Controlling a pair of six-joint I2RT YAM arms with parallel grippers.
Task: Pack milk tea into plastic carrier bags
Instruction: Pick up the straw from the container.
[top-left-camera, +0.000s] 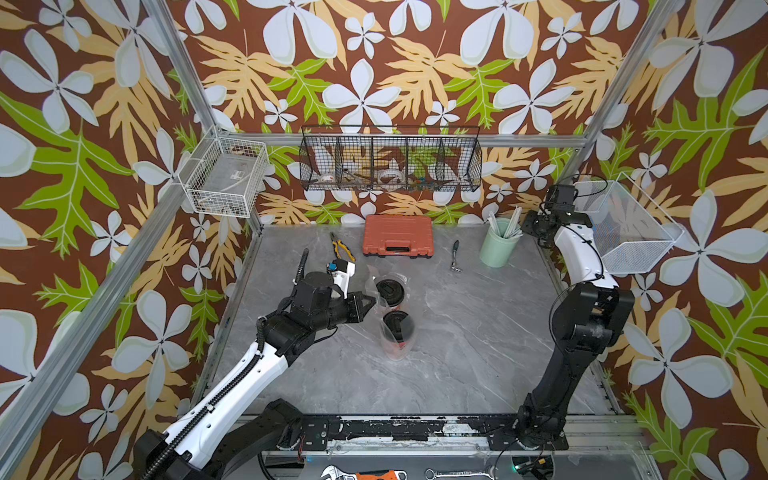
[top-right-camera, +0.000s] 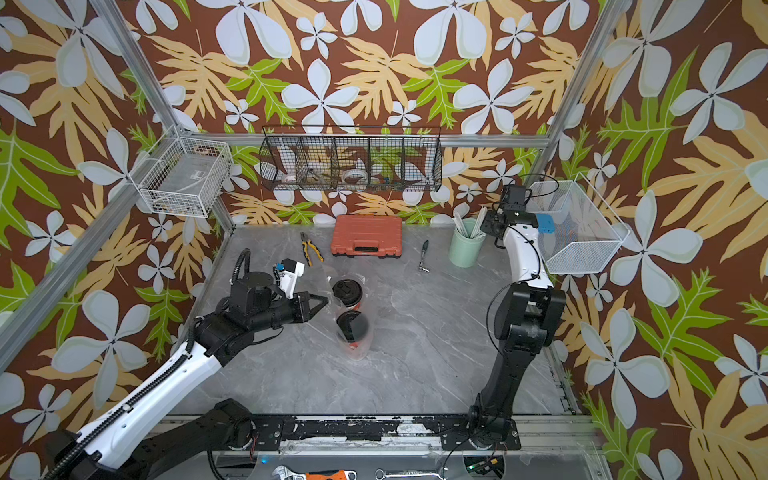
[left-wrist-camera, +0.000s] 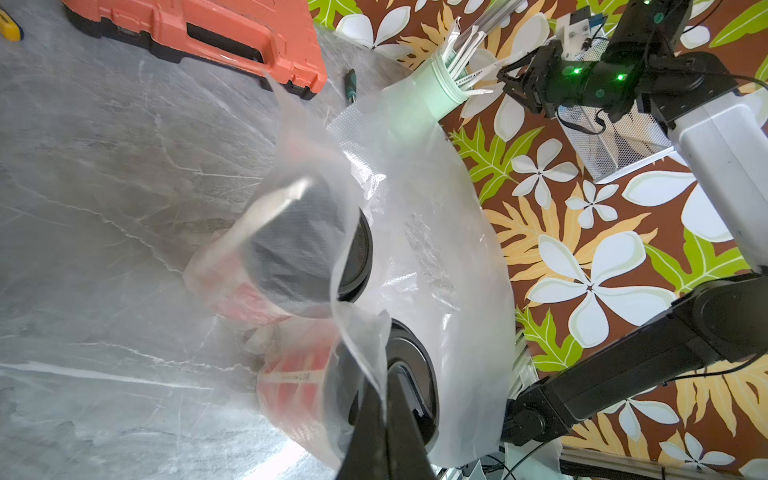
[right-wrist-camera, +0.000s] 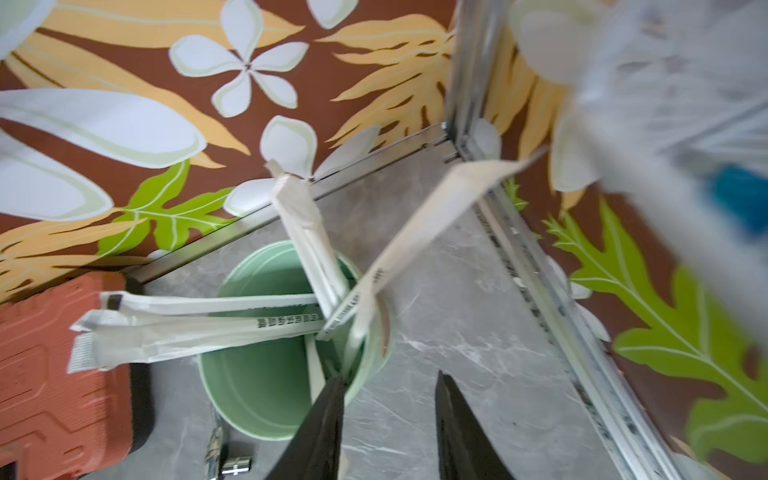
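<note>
The left gripper (top-left-camera: 371, 302) pinches the plastic bag (left-wrist-camera: 357, 332) rim at 9 o'clock of the far cup (top-left-camera: 390, 290), likely holding its mouth up. The near cup (top-left-camera: 398, 328) stands bagged at table centre. The right gripper (right-wrist-camera: 390, 380), jaws spread, hovers over the straw holder (right-wrist-camera: 249, 382) at 1 o'clock.

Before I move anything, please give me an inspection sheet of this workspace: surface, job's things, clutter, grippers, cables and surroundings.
Surface: grey marbled tabletop; no spill seen.
Job's things: far milk tea cup and near milk tea cup upright, side by side; the near one stands in a clear bag; loose bag film drapes the far one.
Clutter: orange tool case, pliers, ratchet, green cup of wrapped straws.
Grippers: left gripper shut on bag film; right gripper open at the green cup's rim.
Cables: black conduit along the left arm; thin cable loops off the right arm.
Surroundings: floral walls; black wire basket, white wire basket, white mesh basket.
</note>
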